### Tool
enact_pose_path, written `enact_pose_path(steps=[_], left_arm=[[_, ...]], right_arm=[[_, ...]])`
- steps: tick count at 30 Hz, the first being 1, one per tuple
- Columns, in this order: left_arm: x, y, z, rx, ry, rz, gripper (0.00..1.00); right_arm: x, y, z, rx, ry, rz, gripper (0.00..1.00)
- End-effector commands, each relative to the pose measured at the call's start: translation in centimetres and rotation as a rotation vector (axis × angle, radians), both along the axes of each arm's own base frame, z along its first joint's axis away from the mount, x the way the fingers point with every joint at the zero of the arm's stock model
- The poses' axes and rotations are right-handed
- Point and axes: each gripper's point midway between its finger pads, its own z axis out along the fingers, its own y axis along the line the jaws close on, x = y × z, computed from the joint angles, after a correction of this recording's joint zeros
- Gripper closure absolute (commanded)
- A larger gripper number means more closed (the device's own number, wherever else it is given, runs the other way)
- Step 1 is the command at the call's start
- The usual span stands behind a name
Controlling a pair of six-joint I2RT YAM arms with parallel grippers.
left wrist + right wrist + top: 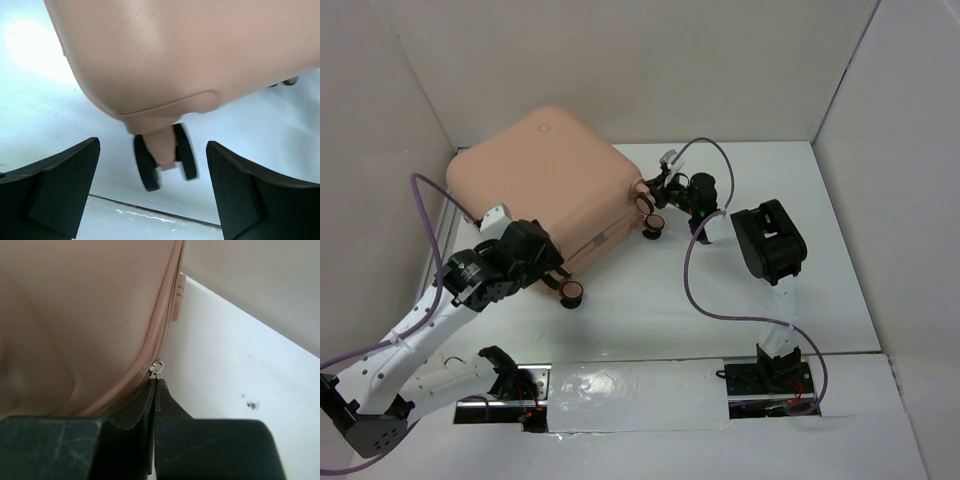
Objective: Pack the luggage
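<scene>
The luggage (550, 180) is a pale peach-pink hard-shell suitcase lying shut at the back left of the white table. My left gripper (557, 272) is at its near corner, open. In the left wrist view its fingers (60, 185) stand wide on either side of a small dark double wheel (162, 157) under the luggage (175, 50), touching nothing. My right gripper (658, 186) is at the luggage's right side by the wheels. In the right wrist view the right gripper (156, 384) is shut on the metal zipper pull (157, 367) on the seam of the luggage (75, 315).
White walls (880, 110) box in the table on three sides, and the luggage sits close to the left one. Purple cables (695, 270) loop over the table beside the right arm (770, 240). Two more wheels (653, 228) stick out at the suitcase's right end.
</scene>
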Motion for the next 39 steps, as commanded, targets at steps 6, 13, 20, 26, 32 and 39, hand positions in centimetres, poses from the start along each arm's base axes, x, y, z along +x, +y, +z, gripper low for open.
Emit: enact_pose_path(steps=[6, 13, 20, 26, 32, 39], left_arm=[[4.3, -4.4, 9.3, 0.104, -0.166, -0.318, 0.0], [6.3, -15.4, 9.3, 0.144, -0.159, -0.54, 0.0], [7.6, -19.8, 4.7, 0.075, -0.073, -0.416, 0.0], [8.7, -19.5, 3.3, 0.019, -0.091, -0.255, 0.0], [8.6, -17.5, 1.9, 0.109, -0.035, -0.15, 0.0], [8.3, -16.0, 1.0, 0.143, -0.001, -0.083, 0.0]], right_arm=[[-5.8, 2.4, 2.6, -0.018, -0.091, 0.079, 1.0], [-8.4, 4.0, 5.3, 0.032, -0.131, 0.12, 1.0], [-12.7, 5.6, 6.5, 0.125, -0.101, 0.11, 1.0], [-11.8, 4.7, 5.7, 0.157, -0.02, 0.073, 1.0], [-11.8, 4.2, 5.1, 0.139, 0.01, 0.061, 1.0], [-11.9, 4.3, 4.5, 0.129, 0.026, 0.069, 1.0]])
